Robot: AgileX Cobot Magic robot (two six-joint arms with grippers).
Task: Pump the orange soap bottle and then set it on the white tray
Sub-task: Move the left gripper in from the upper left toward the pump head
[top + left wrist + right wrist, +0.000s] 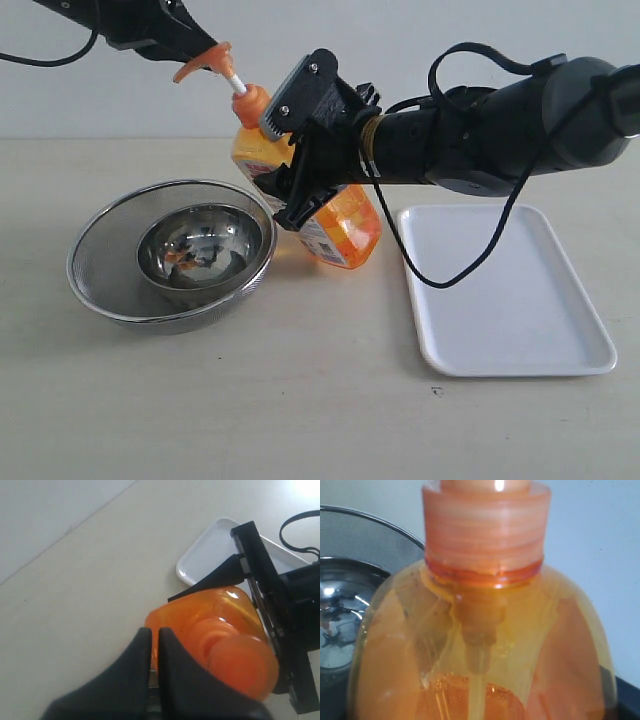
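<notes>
Tall translucent orange soap bottle (345, 228), tilted over the counter (300, 400) beside the glossy white tray (520, 330). Right gripper (298, 150) jaws clamp its flat body, a sound hold; left gripper (195, 48) jaws nearly closed at the pump head (205, 62). Likely light, slick, slightly yielding.

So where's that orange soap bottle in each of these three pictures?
Exterior view: translucent orange plastic soap bottle mid-picture, tilted, gripped by the right pincer.
Left wrist view: bottle seen from above, just beyond the left pincer.
Right wrist view: bottle fills the frame, close up.
Landmark: flat white tray links exterior and left wrist; round steel bowl links exterior and right wrist.
</notes>
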